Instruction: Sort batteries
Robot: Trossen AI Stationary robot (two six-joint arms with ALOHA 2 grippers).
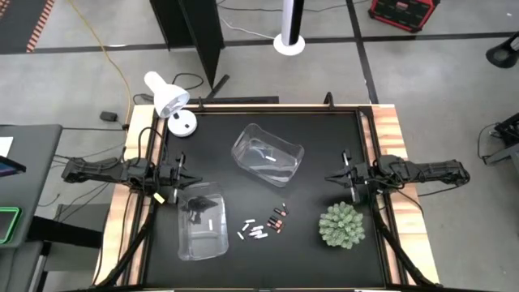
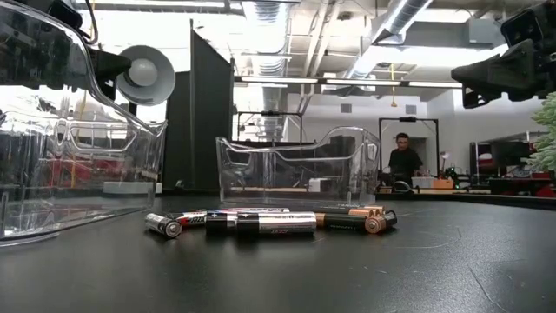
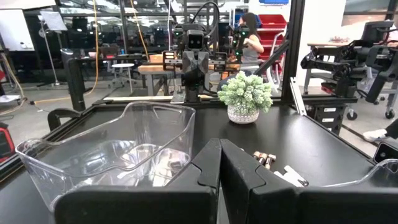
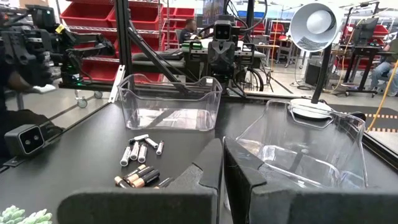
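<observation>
The batteries (image 1: 262, 225) lie loose in a small cluster on the black desk (image 1: 324, 146), toward six o'clock from its middle. The silvery ones (image 4: 140, 149) sit on the nine o'clock side of the cluster and the dark copper-ended ones (image 4: 138, 178) on the three o'clock side. A clear bin (image 1: 268, 154) stands at about twelve o'clock from them with nothing inside, and a second clear bin (image 1: 202, 221) sits just at nine o'clock, also empty. A small potted plant (image 1: 341, 225) stands at three o'clock of the cluster, and a white lamp (image 1: 170, 101) at the desk's ten o'clock corner. The left pincer (image 1: 189, 178) hangs at the nine o'clock edge, fingers pressed together on nothing. The right pincer (image 1: 331, 178) waits at the three o'clock edge, narrow and empty.
</observation>
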